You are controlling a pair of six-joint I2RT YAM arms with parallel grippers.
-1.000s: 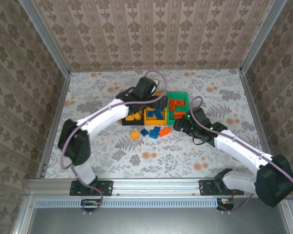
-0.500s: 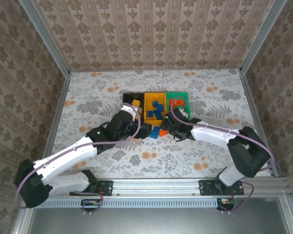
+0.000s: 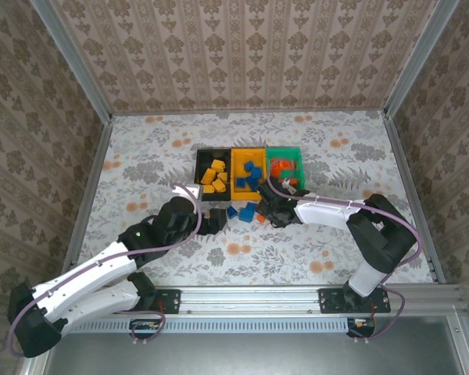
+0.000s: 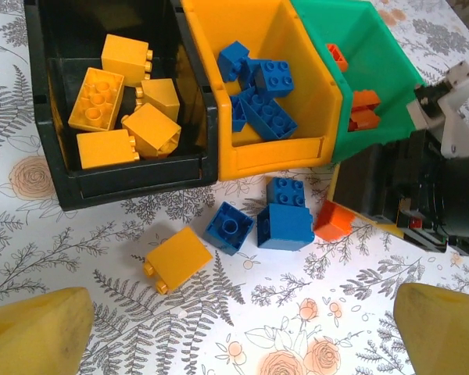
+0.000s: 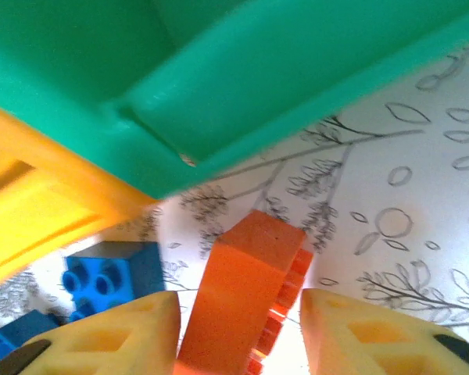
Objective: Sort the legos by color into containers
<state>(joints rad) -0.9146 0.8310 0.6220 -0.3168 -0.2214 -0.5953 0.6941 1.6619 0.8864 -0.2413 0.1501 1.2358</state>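
Three joined bins stand in a row: black (image 4: 56, 168) with several yellow bricks, yellow-orange (image 4: 285, 152) with blue bricks, green (image 4: 375, 70) with red-orange bricks. In front of them on the table lie a yellow brick (image 4: 177, 259), three blue bricks (image 4: 285, 226) and a red-orange brick (image 4: 334, 221). My left gripper (image 4: 238, 332) hangs open above the table short of these loose bricks, its fingers (image 4: 35, 332) bare. My right gripper (image 5: 238, 344) is open, its fingers straddling the red-orange brick (image 5: 246, 273) beside the green bin (image 5: 297, 70). From above, both grippers sit just in front of the bins (image 3: 248, 173).
The right gripper's black body (image 4: 430, 195) sits close against the green bin's front corner. A blue brick (image 5: 109, 277) lies just left of the right fingers. Metal frame posts and wallpapered walls ring the floral table (image 3: 336, 242).
My left arm has drawn back from over the bins toward the near left. My right gripper has slid left along the bins' front to the red-orange brick.
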